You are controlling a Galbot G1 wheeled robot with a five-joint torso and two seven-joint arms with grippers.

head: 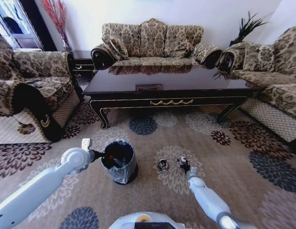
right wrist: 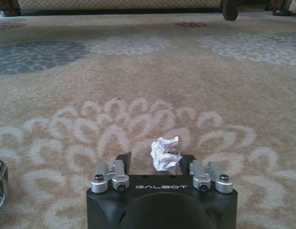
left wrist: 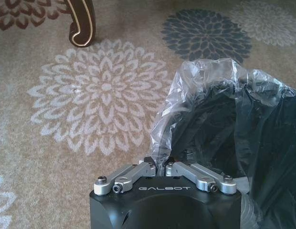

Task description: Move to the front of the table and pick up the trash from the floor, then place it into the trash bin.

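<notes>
The table [head: 167, 81] stands across the rug ahead of me. The black trash bin [head: 120, 174] with its shiny liner sits on the floor in front of it. My left gripper [head: 99, 155] is at the bin's left rim. In the left wrist view the left gripper [left wrist: 165, 164] is shut, its tips against the liner's [left wrist: 195, 95] clear edge. On the rug to the right, my right gripper [head: 183, 163] is low. In the right wrist view the right gripper [right wrist: 155, 162] is open with the crumpled white paper [right wrist: 165, 153] between its fingers. A dark-and-silver crushed item [head: 163, 165] lies beside it.
Patterned sofas ring the rug: an armchair [head: 28, 95] on the left, a long sofa [head: 150, 43] behind the table, another [head: 272, 71] on the right. A small dark side table [head: 83, 62] fills the back left corner. A curved table leg [left wrist: 83, 24] stands near the bin.
</notes>
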